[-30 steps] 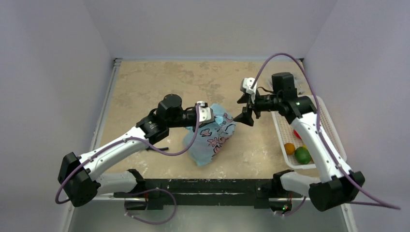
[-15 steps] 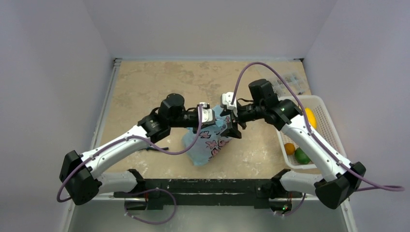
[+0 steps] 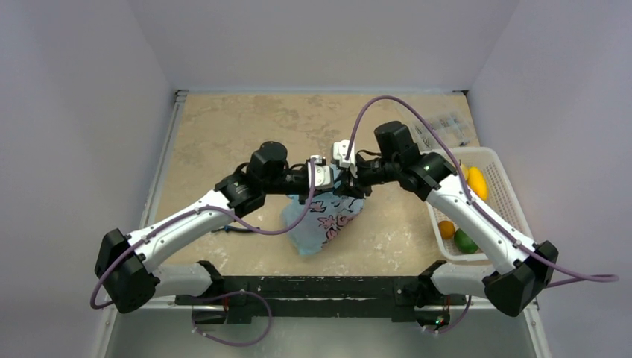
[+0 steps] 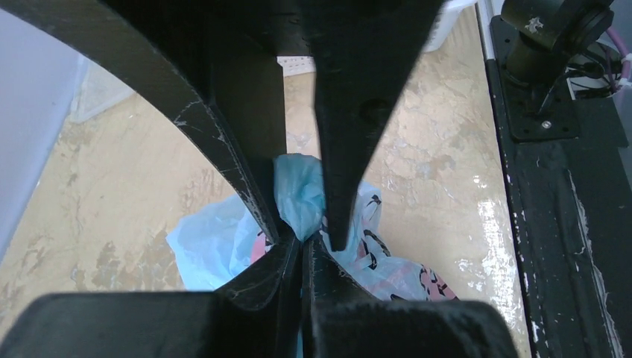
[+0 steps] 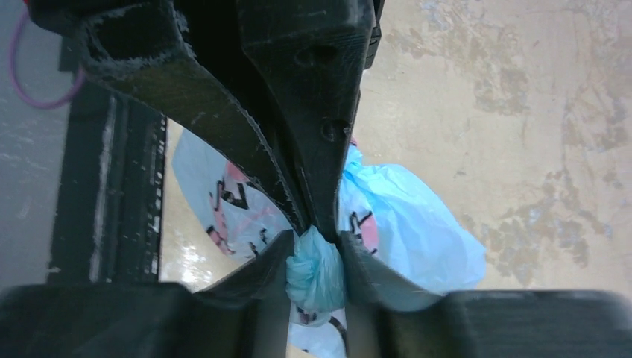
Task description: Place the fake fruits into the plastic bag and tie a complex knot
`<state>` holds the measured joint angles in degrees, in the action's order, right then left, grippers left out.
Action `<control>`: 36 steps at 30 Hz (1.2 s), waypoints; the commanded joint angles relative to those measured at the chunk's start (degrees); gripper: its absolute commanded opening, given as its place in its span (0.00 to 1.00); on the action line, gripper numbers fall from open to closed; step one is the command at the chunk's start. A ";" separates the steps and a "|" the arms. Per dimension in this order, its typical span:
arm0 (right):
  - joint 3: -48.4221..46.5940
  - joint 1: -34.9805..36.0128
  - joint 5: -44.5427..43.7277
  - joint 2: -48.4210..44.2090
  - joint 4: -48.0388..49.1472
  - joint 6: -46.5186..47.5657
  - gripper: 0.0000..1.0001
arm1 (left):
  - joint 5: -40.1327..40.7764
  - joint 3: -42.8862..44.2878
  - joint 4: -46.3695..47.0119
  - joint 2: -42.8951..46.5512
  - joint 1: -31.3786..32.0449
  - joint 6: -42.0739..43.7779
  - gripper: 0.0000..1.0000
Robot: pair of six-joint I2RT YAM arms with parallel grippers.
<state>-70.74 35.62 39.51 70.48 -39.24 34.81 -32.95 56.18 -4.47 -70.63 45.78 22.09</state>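
The bag (image 3: 324, 224) is seen mid-table (image 3: 223, 134), with both grippers at its top. The left gripper (image 4: 305, 240) is pinched fully shut on a fold of the blue film. The right gripper (image 5: 314, 242) is closed round a twisted bunch (image 5: 314, 274) of the same film. Tying is judged to be under way, though no finished knot can be made out. A yellow fruit (image 3: 477, 183), an orange fruit (image 3: 446, 229) and a green fruit (image 3: 466, 240) are seen in the basket (image 3: 509, 195), so loading appears incomplete. What the bag contains cannot be told.
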 commanded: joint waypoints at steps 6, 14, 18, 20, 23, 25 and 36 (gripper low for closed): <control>0.88 0.14 -1.83 -1.35 -1.94 3.64 0.00 | -0.59 1.34 -5.97 3.74 -0.79 5.22 0.28; 1.95 0.05 -2.05 -2.56 -1.95 5.22 0.00 | -4.36 0.53 -20.79 14.45 -8.91 11.32 0.62; 2.57 0.07 -0.73 -3.37 1.35 3.67 0.00 | -5.25 -0.81 -29.95 17.14 -11.39 17.67 0.60; 3.51 0.01 -0.53 -4.15 4.04 2.25 0.00 | -5.49 -2.57 -33.02 18.04 -12.28 21.32 0.60; 4.13 0.04 -0.31 -4.65 6.15 1.22 0.00 | -4.37 -5.72 -32.69 18.40 -12.59 23.59 0.61; 4.04 -0.02 -0.06 -4.65 6.13 1.16 0.00 | -2.93 -6.58 -30.80 17.09 -12.59 23.46 0.61; 4.52 0.06 -0.56 -5.32 6.53 1.18 0.00 | 3.61 -6.94 -22.39 13.50 -14.24 25.12 0.54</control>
<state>-66.39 35.62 37.65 66.98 -35.00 36.58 -31.20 49.69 -31.83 -56.82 32.49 45.69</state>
